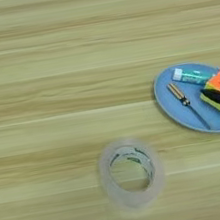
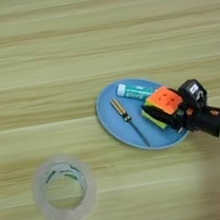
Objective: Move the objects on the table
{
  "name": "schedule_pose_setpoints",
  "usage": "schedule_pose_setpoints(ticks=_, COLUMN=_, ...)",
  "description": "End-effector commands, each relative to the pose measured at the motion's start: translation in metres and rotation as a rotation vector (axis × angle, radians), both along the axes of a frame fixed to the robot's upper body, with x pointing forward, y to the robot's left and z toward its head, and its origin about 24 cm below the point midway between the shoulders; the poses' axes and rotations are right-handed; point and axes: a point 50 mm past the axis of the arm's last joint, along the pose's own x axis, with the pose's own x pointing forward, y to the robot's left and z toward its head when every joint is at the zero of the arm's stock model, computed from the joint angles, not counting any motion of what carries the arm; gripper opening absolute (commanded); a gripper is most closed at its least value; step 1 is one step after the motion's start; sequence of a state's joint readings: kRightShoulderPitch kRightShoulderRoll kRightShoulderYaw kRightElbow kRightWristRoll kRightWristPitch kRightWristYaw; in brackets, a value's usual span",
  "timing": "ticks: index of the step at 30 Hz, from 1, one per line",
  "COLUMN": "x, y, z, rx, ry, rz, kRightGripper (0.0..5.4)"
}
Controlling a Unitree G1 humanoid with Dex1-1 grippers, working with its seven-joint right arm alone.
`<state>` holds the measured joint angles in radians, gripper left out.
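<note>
You see a blue plate [image 2: 115,124] lying flat on the wooden table [image 2: 94,33]. It is an oval shape and sits toward your right side. Three things are on it. Near the far rim lies a small white and green tube [image 2: 134,92], flat on its side. Beside it, closer to the middle of the plate, lies a thin screwdriver [image 2: 127,115] with its tip pointing toward you. On the right part of the plate is the little cube [image 2: 163,104], with an orange face on top and a yellow-green face on the side.

Your right hand [image 2: 176,113] comes in from the right edge, over the plate's right rim. Its two black fingers [image 2: 165,117] are closed around the cube, one on each side. You cannot tell if the cube rests on the plate or is just above it.

The tape roll [image 1: 132,173] is not on the plate. It lies flat on the bare table, well apart from the plate, nearer to you and to the left. You can see the wood through its hole.
</note>
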<state>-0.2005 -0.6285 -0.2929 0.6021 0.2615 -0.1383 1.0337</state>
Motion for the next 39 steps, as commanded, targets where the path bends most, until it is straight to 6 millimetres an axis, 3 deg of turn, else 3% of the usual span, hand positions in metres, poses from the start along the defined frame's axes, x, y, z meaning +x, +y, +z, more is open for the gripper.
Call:
schedule_pose_setpoints(ticks=1, x=0.016, y=-0.002, z=0.049, rx=-0.024, ry=-0.191, rz=0.012, kRightGripper=3.34)
schedule_pose_setpoints(ticks=11, x=0.014, y=0.02, z=0.063, rx=0.021, ry=-0.259, rz=0.1, kRightGripper=3.34)
schedule_pose_setpoints(ticks=20, x=0.009, y=0.061, z=0.075, rx=0.063, ry=-0.303, rz=0.242, kRightGripper=3.34)
schedule_pose_setpoints(ticks=29, x=0.006, y=0.113, z=0.06, rx=0.131, ry=-0.249, rz=0.378, kRightGripper=3.34)
schedule_pose_setpoints(ticks=39, x=-0.001, y=0.145, z=0.047, rx=0.155, ry=-0.203, rz=0.47, kRightGripper=3.34)
